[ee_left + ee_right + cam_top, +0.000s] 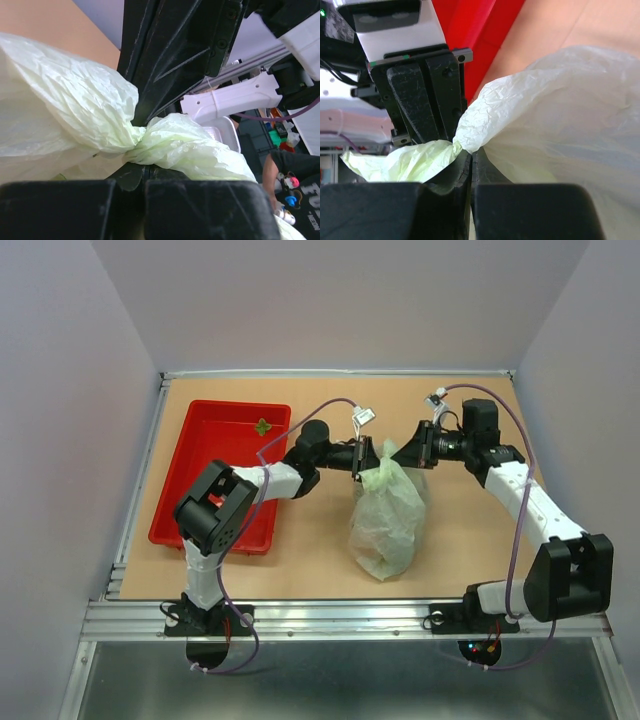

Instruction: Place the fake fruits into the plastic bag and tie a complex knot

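Tan bench [455, 545], boxed by pale walls on three sides, arm bases along the near edge. Red tray [222, 445] on the left half, rectangular, long side running away from the bases. The left arm's elbow hangs over its near right corner. Plastic bag [385, 515] lies mid-bench, just right of the tray and apart from it: pale green, crinkled, translucent. Its body bulges and sags toward the near edge, its neck is drawn up on the far side. What fills it cannot be made out through the film, and no print on it is readable. Both arms reach in and meet at the neck. Left tool [362, 462] comes from the tray side, fingers pressed together and pinching bag plastic at the gather. Right tool [398, 454] comes from the opposite side, fingers likewise pressed together with a fold of the same plastic caught between them. The two tools stand tip to tip, nearly touching. Knot [135, 147] sits between them, a tight twisted waist where two puffed lobes of film join, one lobe spreading to each side. Small green piece [262, 426] rests in the tray's far end, alone, star-like in outline. In the left wrist view, background, a dark shirt [300, 175] carries pale letters cut off by the frame edge. Only what looks like "10" can be read.
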Action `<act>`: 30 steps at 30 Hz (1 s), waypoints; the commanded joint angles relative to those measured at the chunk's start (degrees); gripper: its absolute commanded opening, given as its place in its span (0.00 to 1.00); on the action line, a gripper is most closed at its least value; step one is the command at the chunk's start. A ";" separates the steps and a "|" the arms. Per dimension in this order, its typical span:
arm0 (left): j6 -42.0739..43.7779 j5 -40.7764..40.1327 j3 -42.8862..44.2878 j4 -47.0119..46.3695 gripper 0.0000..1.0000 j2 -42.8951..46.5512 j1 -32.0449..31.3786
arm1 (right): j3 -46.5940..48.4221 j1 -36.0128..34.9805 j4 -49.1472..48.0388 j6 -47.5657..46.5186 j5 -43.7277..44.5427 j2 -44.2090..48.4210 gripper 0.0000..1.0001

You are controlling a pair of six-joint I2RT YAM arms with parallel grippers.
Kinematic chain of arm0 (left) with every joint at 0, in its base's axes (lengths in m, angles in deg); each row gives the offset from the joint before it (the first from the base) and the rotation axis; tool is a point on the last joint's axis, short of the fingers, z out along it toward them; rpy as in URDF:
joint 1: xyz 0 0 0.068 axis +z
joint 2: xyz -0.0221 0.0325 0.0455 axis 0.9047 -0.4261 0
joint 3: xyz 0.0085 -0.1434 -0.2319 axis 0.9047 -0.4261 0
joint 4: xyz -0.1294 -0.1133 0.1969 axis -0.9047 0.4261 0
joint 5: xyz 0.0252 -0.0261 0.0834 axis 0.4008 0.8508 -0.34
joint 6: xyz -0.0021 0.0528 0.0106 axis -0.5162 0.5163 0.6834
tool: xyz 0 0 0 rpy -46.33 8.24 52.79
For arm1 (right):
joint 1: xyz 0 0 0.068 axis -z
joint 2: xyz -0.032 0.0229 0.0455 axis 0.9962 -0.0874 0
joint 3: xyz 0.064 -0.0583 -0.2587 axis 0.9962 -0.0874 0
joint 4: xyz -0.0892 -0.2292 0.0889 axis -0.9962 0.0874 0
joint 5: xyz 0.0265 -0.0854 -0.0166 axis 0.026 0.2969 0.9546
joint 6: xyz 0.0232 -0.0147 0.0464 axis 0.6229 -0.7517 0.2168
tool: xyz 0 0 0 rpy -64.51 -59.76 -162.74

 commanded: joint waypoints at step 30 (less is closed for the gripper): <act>7.07 3.24 1.84 3.66 0.00 2.29 2.52 | 3.46 6.70 22.41 -24.40 -3.29 3.17 0.64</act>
